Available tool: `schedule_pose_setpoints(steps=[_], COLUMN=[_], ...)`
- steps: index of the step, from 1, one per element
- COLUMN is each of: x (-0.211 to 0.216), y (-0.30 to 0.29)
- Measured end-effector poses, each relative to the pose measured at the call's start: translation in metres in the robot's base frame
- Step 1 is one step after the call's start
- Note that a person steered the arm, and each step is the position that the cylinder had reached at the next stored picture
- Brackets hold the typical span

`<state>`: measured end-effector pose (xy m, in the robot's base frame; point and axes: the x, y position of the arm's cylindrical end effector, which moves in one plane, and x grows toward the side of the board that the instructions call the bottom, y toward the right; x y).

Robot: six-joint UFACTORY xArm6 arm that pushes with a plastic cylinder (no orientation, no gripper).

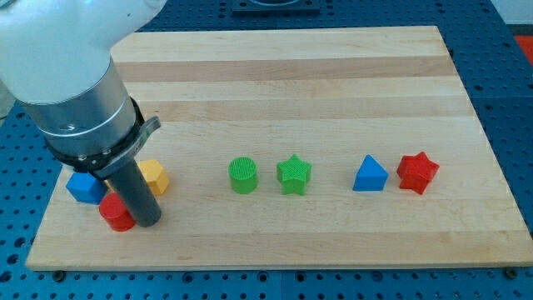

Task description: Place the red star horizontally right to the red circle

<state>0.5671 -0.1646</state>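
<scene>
Pale wooden desk (333,75) with seven small blocks along its bottom half. The red star (417,172) sits near the right edge, touching or just beside a blue triangle (370,175) on its left. A green star (294,174) and green cylinder (243,175) sit mid-desk. Near the bottom-left corner, the red circle (116,212) rests against my tip (146,222), with a blue cube (85,187) and yellow hexagon (153,177) close by. The arm carries no fingers, only a rod.

One camera only, looking down from high up in front of the surface (291,75), whole surface seen, my arm (71,92) close at the view's left
</scene>
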Motion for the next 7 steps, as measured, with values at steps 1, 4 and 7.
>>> schedule_pose_setpoints(steps=[1,4,7], x=[0.001,0.018,0.01], y=[-0.001,0.137,0.269])
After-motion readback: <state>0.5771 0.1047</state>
